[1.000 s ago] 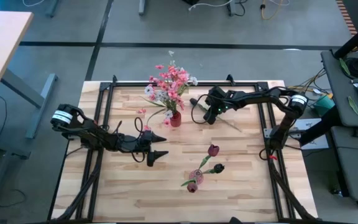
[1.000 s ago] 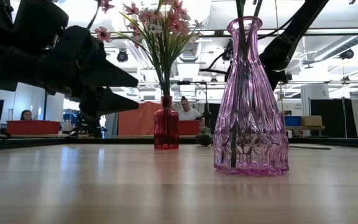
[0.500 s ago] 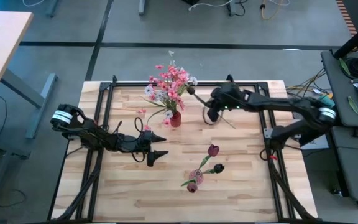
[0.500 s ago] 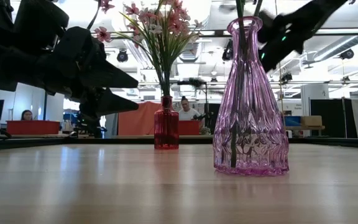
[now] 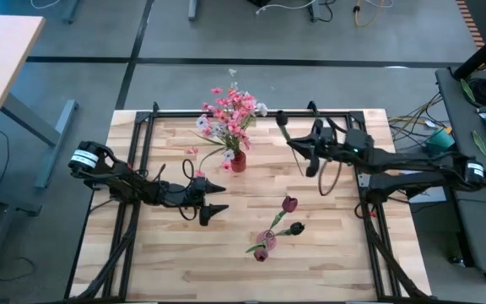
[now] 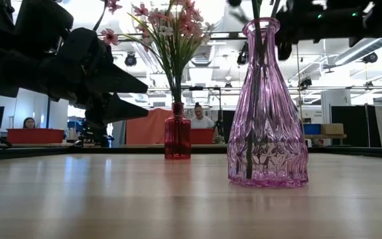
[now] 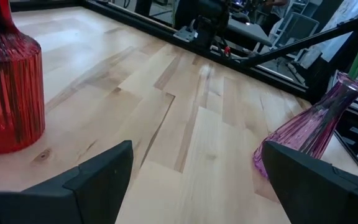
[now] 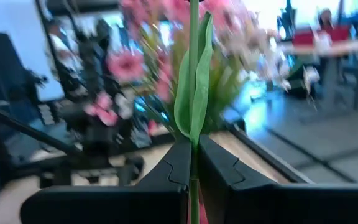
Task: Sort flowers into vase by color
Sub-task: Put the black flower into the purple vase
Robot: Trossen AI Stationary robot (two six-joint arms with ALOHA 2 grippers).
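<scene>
My right gripper [image 5: 300, 150] hovers over the far right part of the table, shut on a green-stemmed flower [image 8: 192, 93]. The flower's dark bud end [image 5: 281, 118] points toward the far edge and its stem tail [image 5: 321, 181] toward the near edge. The red vase [image 5: 238, 162] stands on its base and holds pink and white flowers [image 5: 230, 114]. A pink glass vase [image 6: 267, 106] nearer me holds dark red buds [image 5: 289, 203]. My left gripper [image 7: 191, 186] is open, left of both vases. My right gripper pinches the flower's thin green stem [image 8: 192, 163] between its two fingers, just below a long green leaf [image 8: 196, 93]. The fingers lie across the stem. The flower is lifted clear of the table, and its stem runs on past both sides of the fingers.
A black frame rail [image 5: 251, 114] runs along the table's far edge, with more rails at the left and right sides. Bare wood lies between the vases and the near edge [image 6: 178, 206]. People sit in the room behind the table [image 6: 195, 114].
My right gripper has carried the flower away from the red vase, toward the table's right edge and upward, turning as the arm stretched out. The bud end has swung toward the far right. My left arm and both vases have kept still.
</scene>
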